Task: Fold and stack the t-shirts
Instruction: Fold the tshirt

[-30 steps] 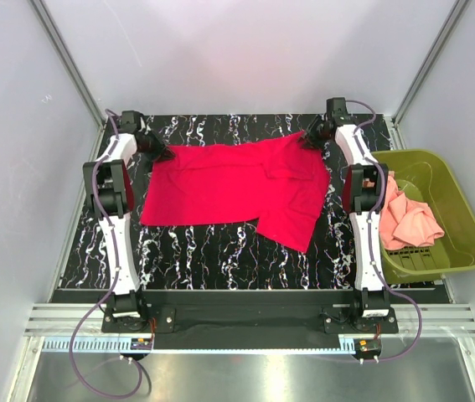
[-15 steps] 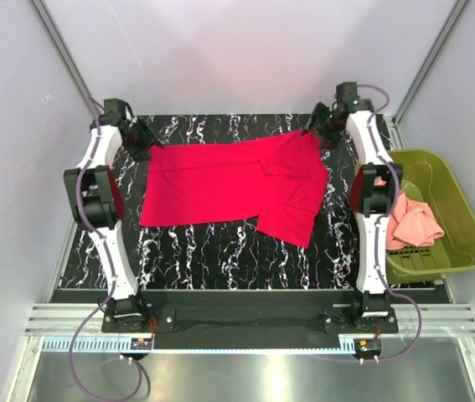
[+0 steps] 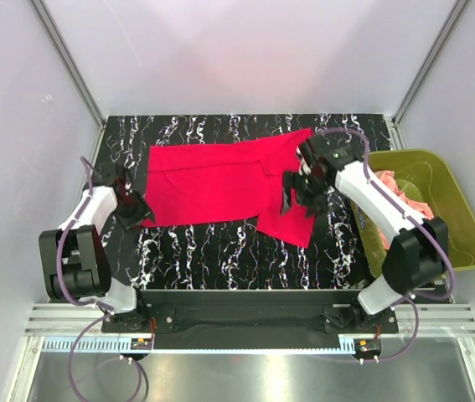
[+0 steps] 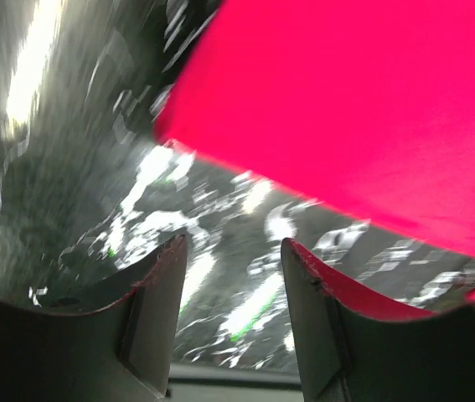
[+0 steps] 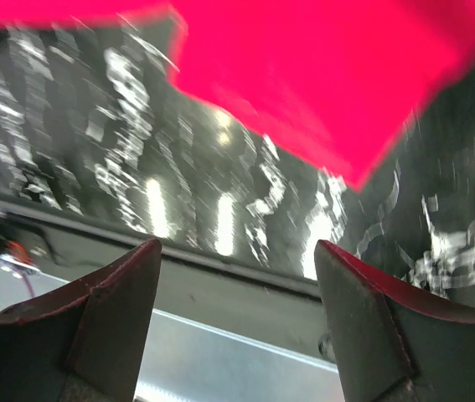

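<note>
The crimson red t-shirt [image 3: 220, 180] lies spread on the black marbled table [image 3: 220, 243], with a folded flap hanging toward the near right. My left gripper [image 3: 134, 214] is open and empty, low beside the shirt's near left corner. The left wrist view shows that corner [image 4: 363, 109] beyond the gripper [image 4: 233, 276]. My right gripper [image 3: 291, 197] is open and empty above the shirt's right part. The right wrist view shows the shirt's edge [image 5: 321, 75] above the gripper [image 5: 237, 276]. The salmon-pink t-shirt [image 3: 400, 188] lies in the basket, partly hidden by my right arm.
The olive-green plastic basket [image 3: 451, 230] stands at the table's right edge. White walls and metal frame posts enclose the table at the back and sides. A metal rail [image 3: 245, 322] runs along the near edge by the arm bases.
Both grippers have left the shirt's far corners and swung toward the near side. The left is now at the near left corner, the right over the shirt's right part. The shirt lies much as before.
</note>
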Controlling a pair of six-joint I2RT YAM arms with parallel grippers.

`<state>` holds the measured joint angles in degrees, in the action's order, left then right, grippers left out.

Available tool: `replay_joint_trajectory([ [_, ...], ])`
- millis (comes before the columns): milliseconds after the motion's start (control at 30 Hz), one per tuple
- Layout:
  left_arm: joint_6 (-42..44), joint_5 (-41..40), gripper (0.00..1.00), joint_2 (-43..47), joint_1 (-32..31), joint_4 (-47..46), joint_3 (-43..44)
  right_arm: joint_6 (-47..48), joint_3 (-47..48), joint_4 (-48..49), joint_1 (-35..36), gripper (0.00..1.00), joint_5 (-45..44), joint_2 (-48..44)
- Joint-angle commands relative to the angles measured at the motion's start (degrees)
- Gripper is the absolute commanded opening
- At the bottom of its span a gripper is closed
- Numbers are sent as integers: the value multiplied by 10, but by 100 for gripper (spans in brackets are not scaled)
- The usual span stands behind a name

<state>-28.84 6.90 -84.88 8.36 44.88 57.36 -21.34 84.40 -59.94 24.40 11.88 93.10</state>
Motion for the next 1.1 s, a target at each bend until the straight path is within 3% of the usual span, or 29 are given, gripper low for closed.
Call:
replay_joint_trajectory([
  [0,-3,-28,54,8,11,-67,-23,-33,-83,30,1,81,-12,-70],
  [133,12,-30,57,-24,24,-85,-7,-58,-175,33,8,81,-12,-146],
  [300,24,-33,57,-73,46,-94,14,-80,-217,33,7,81,-16,-194],
  [667,26,-6,44,-113,58,-115,6,-117,-263,49,7,78,-47,-182],
  [767,24,-4,37,-115,59,-123,-1,-128,-263,53,7,77,-61,-164],
  [900,21,10,16,-130,59,-127,-2,-152,-277,82,8,75,-69,-129],
  [967,20,9,0,-129,60,-128,-5,-164,-293,100,7,79,-62,-115],
  [1067,20,-6,0,-120,62,-122,-6,-183,-310,146,7,81,-55,-94],
])
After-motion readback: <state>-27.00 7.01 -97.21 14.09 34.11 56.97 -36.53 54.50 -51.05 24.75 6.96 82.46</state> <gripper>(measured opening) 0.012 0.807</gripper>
